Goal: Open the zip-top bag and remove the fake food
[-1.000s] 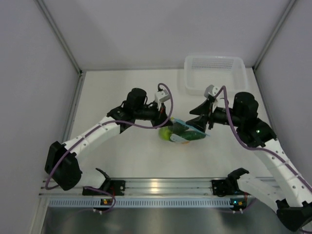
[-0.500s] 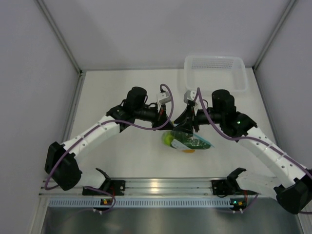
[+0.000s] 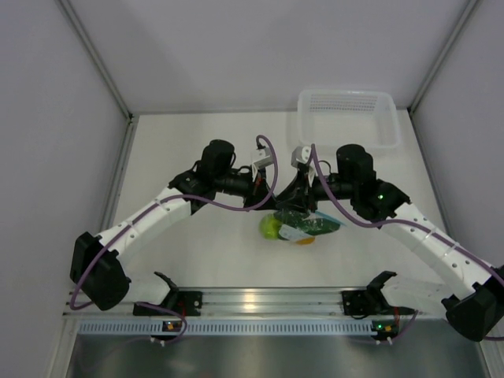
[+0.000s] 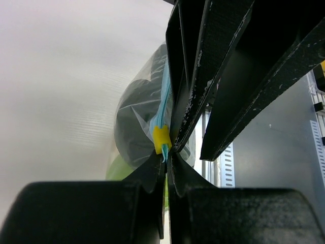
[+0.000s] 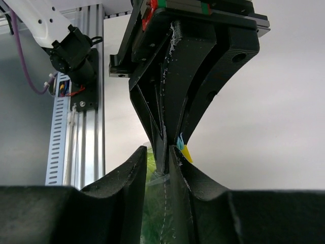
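Observation:
The zip-top bag (image 3: 305, 226) hangs between both grippers above the table, clear with a light blue zip strip (image 4: 164, 104) and a yellow slider (image 4: 161, 138). Inside it I see the lime-green ball (image 3: 270, 228), an orange piece (image 3: 304, 239) and dark green pieces (image 4: 136, 124). My left gripper (image 3: 272, 198) is shut on the zip strip just under the slider. My right gripper (image 3: 290, 201) meets it tip to tip. The right fingers (image 5: 136, 175) stand a narrow gap apart around the bag's top film (image 5: 162, 203), with the slider (image 5: 186, 153) beside them.
A white mesh basket (image 3: 346, 118) stands at the back right, behind the right arm. The aluminium rail (image 3: 260, 301) with the arm bases runs along the near edge. Grey walls close in the left, right and back.
My right arm has swung left from beside the bag until its fingers reach the bag's top edge at the left gripper. The bag has shifted slightly toward the near edge. The left arm barely moved.

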`<move>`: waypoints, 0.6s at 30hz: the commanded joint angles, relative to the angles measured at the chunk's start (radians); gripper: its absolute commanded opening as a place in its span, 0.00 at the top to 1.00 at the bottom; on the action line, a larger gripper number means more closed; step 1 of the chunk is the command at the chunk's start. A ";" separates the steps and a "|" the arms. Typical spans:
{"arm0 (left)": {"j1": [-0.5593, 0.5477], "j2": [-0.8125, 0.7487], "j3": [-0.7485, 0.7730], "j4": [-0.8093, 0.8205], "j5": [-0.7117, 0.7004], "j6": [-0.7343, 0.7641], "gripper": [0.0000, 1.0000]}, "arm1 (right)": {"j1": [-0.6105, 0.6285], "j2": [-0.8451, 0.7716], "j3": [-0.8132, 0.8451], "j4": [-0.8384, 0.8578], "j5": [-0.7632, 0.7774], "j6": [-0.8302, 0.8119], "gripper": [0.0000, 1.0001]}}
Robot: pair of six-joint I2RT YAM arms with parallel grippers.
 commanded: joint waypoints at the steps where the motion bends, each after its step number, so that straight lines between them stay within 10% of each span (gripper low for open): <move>1: -0.006 -0.043 0.018 0.035 0.078 0.028 1.00 | 0.013 -0.010 0.057 0.047 0.052 -0.063 0.73; 18: -0.006 -0.038 0.021 0.035 0.086 0.023 1.00 | 0.013 -0.052 0.019 0.070 0.123 -0.100 0.65</move>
